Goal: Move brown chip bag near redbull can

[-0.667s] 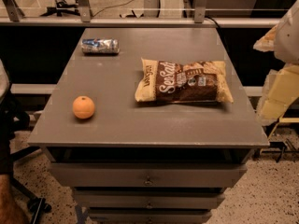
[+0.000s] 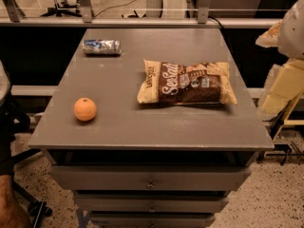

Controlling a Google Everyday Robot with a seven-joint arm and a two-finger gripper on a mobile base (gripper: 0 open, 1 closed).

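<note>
Brown chip bag point(image 2: 187, 82) is lying flat, right of centre on the table point(image 2: 142, 132). It looks light, puffy and crinkly, so I'd guess it squashes and slips if you pinch the fat middle. A flat pale end seam seems the better spot to grab. The gripper point(image 2: 285, 80) sits at the right edge of the frame, past the table and clear of the bag, and it's fully open. Redbull can point(image 2: 101, 46) lies on its side, upper left.

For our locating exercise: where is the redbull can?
In the camera view, the redbull can lies on its side at the far left of the table, beyond the orange; the gripper is in view at the right edge.
</note>
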